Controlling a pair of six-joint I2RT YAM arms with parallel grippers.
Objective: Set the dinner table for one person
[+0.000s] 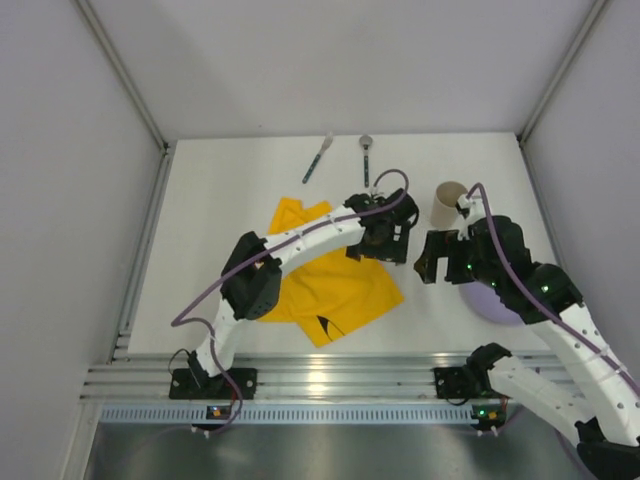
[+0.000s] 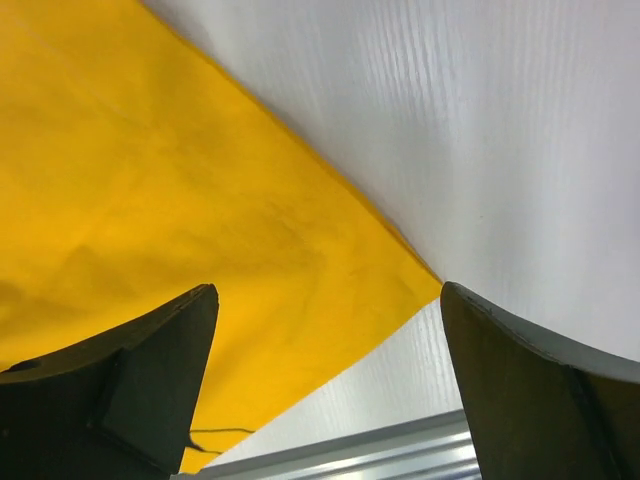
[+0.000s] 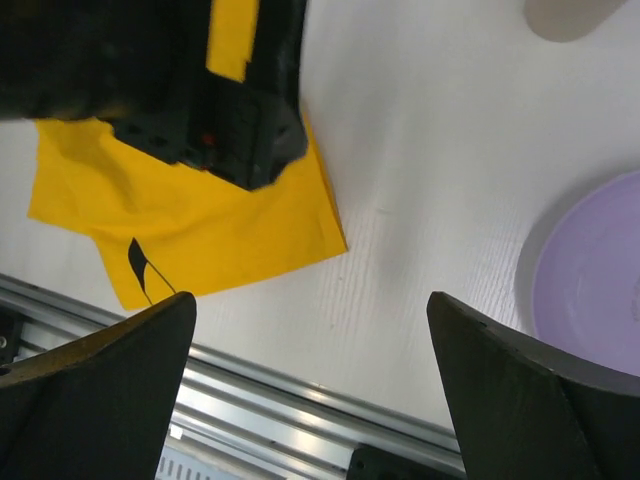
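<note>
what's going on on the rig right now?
Two arms are setting a place on the white table. The left gripper is open and holds nothing, hovering over the right corner of the yellow placemat, which lies askew. The right gripper is also open and empty, above bare table between the placemat and the purple plate. A tan cup stands just beyond it. Two utensils lie at the far edge, with neither gripper near them.
</note>
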